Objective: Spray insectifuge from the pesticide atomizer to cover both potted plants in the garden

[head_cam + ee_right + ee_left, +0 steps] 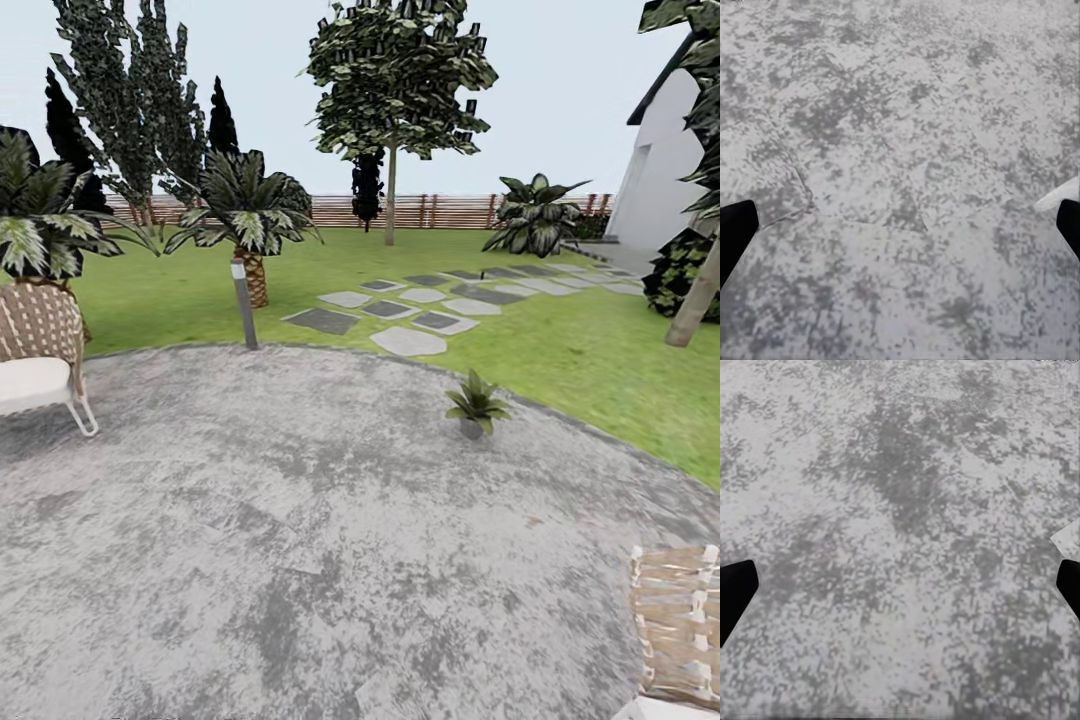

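Observation:
One potted plant [475, 402], a low green rosette in a tiny grey pot, stands near the far right edge of the round grey paving [300, 520] of the garden. The pesticide atomizer is out of view. In the left wrist view my left gripper [900, 592] hangs open over bare mottled paving, its dark fingertips [733, 596] far apart at the picture's sides. In the right wrist view my right gripper [900, 232] is open the same way above the paving, with nothing between its fingertips [733, 232].
A woven chair [38, 350] stands at the left, another [678, 640] at the lower right. A grey bollard lamp [244, 305] and a palm [250, 225] stand at the paving's far edge. Stepping stones [410, 318] cross the lawn toward a white house [665, 170].

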Robot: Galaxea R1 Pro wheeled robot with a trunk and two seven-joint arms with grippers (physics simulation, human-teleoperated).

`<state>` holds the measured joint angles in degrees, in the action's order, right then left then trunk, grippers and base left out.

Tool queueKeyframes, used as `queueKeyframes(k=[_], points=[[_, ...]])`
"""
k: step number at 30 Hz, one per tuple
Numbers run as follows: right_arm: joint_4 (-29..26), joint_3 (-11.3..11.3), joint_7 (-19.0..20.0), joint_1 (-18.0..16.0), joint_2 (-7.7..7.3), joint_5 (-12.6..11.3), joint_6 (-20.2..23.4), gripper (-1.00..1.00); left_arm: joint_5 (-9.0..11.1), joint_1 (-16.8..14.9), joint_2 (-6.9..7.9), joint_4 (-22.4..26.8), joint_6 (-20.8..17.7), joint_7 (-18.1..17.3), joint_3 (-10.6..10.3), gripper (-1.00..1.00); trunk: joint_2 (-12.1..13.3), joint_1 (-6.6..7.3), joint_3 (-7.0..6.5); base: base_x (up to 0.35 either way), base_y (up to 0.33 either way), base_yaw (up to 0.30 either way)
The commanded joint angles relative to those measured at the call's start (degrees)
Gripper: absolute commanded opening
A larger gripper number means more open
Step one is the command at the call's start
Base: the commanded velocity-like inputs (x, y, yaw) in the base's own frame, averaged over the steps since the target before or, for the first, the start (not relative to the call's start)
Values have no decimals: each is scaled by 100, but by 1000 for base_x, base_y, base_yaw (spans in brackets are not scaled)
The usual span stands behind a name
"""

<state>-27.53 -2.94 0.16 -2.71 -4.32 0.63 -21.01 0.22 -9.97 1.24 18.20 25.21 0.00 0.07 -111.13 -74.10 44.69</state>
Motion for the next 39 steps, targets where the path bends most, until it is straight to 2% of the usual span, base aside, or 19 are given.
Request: queueKeyframes(k=[1,7,39], points=[[2,-12,5,-1,1,7,-17,100,5,-5,-1,-6,18,-18,1,100,-2,0,5,183,0,277],[2,-14,15,-1,1,7,-17,100,4,-5,3,-8,34,-51,2,100,-2,0,5,291,0,191],[3,-11,18,-1,1,14,-17,100,9,-5,7,-10,37,-44,2,100,-2,0,5,336,0,3]])
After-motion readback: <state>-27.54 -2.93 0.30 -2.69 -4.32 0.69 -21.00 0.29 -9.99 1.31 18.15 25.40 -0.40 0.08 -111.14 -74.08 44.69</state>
